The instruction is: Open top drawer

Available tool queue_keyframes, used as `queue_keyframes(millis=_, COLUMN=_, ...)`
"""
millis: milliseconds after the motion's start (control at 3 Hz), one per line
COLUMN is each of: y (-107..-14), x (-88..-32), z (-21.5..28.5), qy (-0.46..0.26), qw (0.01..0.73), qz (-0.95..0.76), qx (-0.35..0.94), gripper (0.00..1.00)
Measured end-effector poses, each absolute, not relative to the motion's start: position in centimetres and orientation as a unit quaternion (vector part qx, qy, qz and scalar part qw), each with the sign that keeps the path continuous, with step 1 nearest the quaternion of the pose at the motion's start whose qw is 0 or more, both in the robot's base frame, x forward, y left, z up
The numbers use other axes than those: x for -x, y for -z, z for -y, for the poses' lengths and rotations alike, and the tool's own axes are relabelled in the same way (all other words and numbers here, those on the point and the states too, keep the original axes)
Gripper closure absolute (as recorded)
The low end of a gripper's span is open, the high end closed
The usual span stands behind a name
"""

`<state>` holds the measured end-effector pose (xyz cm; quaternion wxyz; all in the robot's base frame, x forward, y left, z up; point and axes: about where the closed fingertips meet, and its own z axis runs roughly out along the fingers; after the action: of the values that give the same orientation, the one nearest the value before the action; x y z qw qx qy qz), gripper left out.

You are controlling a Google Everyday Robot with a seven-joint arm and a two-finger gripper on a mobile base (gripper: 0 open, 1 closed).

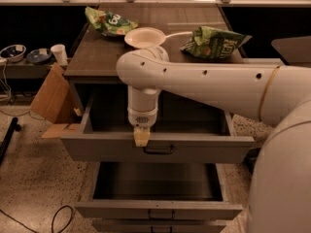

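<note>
Our claw point(141, 138), its spread we cannot tell, hangs at the front lip of the pulled-out top drawer point(97, 149), its dark handle point(159, 150) just right of it, a white plate point(144, 37) on the table point(97, 57) beyond.

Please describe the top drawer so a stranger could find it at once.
Find the dark-topped cabinet holding chip bags. Just under that top is the top drawer, pulled out, the gripper at its front edge. Its handle is a dark bar; the drawer below has a similar one.
</note>
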<state>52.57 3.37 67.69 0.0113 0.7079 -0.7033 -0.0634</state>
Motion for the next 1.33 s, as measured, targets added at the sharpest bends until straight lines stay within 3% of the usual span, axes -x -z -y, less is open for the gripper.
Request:
queue_keyframes(millis=1000, y=-67.6, x=-49.8, z=-2.9, qy=0.082, qw=0.041, qz=0.687, qx=-0.720, gripper=0.11)
queue_keyframes(millis=1333, y=-67.8, x=-49.7, z=-2.9, qy=0.082, qw=0.041, qz=0.687, qx=-0.721, gripper=0.00)
